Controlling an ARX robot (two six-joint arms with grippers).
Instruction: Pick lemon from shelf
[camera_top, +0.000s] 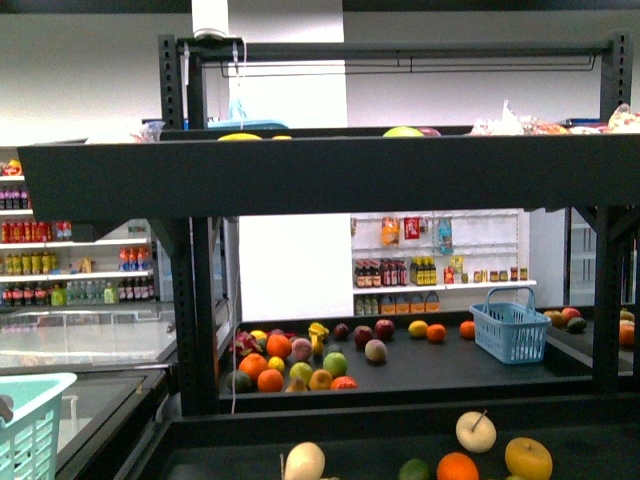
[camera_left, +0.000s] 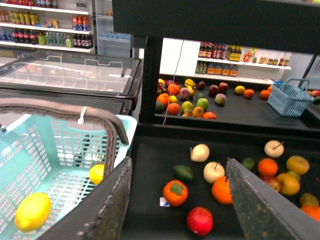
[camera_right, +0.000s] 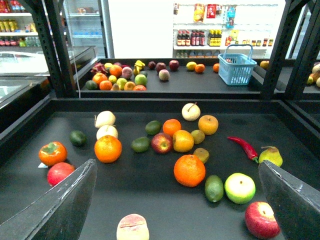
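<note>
I found the left gripper (camera_left: 179, 167) spread wide and empty, hanging beside the teal basket (camera_left: 60, 150) and over the near edge of the shelf (camera_left: 200, 131). The right gripper (camera_right: 177, 164) was likewise fully released with nothing between its jaws, poised above the lower tier among the mixed fruit.

The lemon (camera_left: 32, 211) lay on the floor of the basket, off the shelf, in the near corner as the left wrist view showed it. A smaller yellow fruit (camera_left: 97, 174) sat further along in the same basket, partly hidden behind the basket's handle; I could not tell whether it was also a lemon.

On the lower tier I noted an orange (camera_right: 107, 148), a cream apple (camera_right: 191, 111) and a red chilli (camera_right: 244, 146), but no clear lemon. A few small yellow fruits (camera_top: 276, 364) on the far tier were too small to identify.

My assessment: the pick and the transfer to the basket looked complete for at least one lemon. Whether another remained on the shelf I could not confirm.
</note>
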